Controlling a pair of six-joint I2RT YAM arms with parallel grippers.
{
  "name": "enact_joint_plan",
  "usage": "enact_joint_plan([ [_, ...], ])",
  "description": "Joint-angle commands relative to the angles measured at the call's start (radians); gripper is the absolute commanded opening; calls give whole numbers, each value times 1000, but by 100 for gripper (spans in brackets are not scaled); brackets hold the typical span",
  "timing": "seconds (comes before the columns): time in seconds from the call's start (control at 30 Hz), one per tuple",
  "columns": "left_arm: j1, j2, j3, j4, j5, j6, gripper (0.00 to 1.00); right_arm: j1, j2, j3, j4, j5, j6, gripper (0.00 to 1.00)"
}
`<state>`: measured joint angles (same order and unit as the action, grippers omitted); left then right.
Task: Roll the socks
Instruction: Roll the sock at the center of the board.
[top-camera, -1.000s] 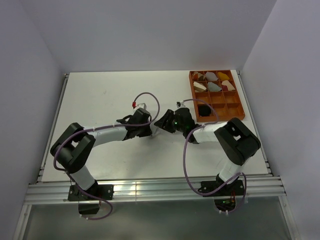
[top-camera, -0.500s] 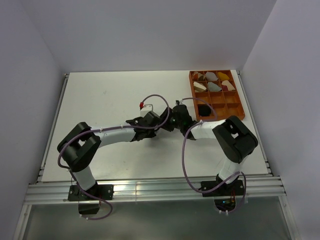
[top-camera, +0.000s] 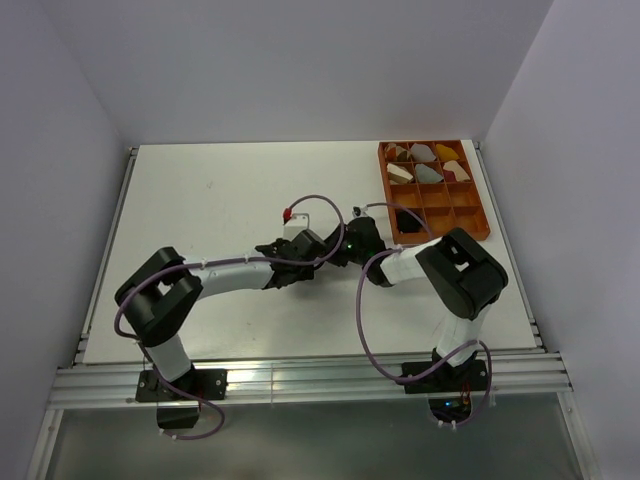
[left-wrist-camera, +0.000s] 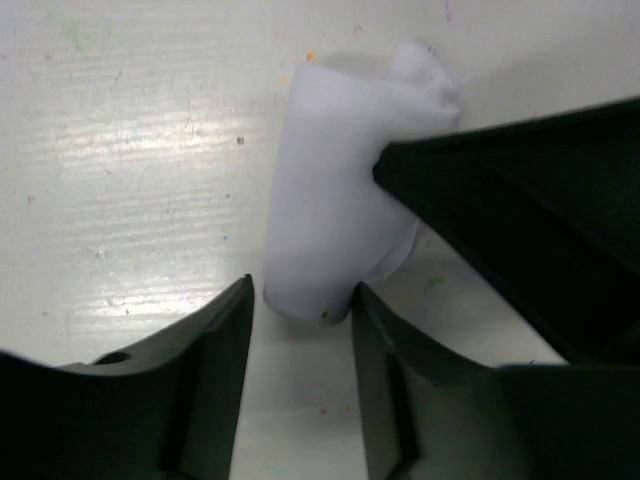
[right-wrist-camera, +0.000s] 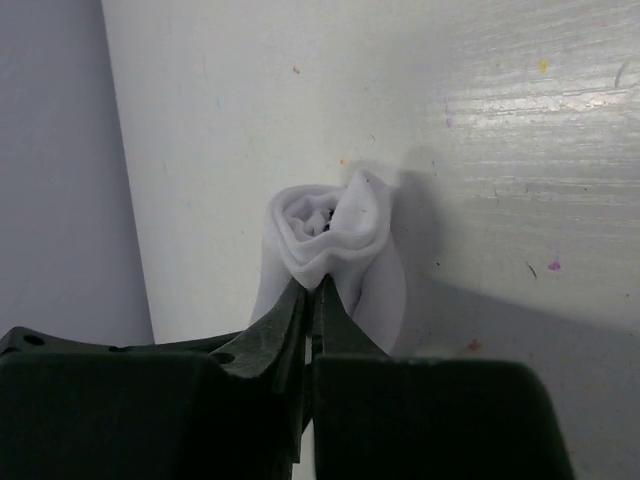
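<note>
The white sock (right-wrist-camera: 345, 240) is a tight roll lying on the table. My right gripper (right-wrist-camera: 312, 292) is shut on the outer fold at the roll's open end. In the left wrist view the roll (left-wrist-camera: 330, 220) lies lengthwise ahead, and its near end sits just between the tips of my open left gripper (left-wrist-camera: 300, 298); the right gripper's fingers (left-wrist-camera: 520, 210) press on it from the right. In the top view both grippers, left (top-camera: 322, 248) and right (top-camera: 342, 243), meet at mid-table and hide the roll. A black bundle (top-camera: 407, 218) lies in a near compartment of the orange tray.
The orange compartment tray (top-camera: 470, 232) stands at the back right and holds several rolled bundles in tan, grey, yellow and brown. The tray's near-left corner is close to the right gripper. Purple cables loop over both arms.
My left arm has kept its gripper beside the right gripper at the roll. The right gripper has shifted slightly left and closed.
</note>
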<state>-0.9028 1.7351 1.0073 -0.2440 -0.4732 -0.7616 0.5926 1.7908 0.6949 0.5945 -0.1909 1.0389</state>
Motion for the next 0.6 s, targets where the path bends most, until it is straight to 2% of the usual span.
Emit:
enact_joint_plan([
  [0.0, -4, -69, -44, 8, 43, 8, 51, -5, 48, -54, 8, -7, -45, 0],
  [0.07, 5, -112, -61, 46, 83, 1, 64, -7, 58, -51, 13, -10, -60, 0],
  [0.17, 31, -192, -117, 118, 163, -16, 72, -7, 65, -51, 25, -13, -79, 0],
  [0.33, 131, -311, -229, 233, 335, -56, 74, -7, 71, -60, 59, -15, -106, 0],
  [0.37, 172, -321, -245, 288, 407, -70, 74, -7, 71, -63, 70, -18, -111, 0],
  [0.57, 275, -299, -302, 385, 559, -120, 74, -7, 87, -89, 140, -35, -128, 0],
])
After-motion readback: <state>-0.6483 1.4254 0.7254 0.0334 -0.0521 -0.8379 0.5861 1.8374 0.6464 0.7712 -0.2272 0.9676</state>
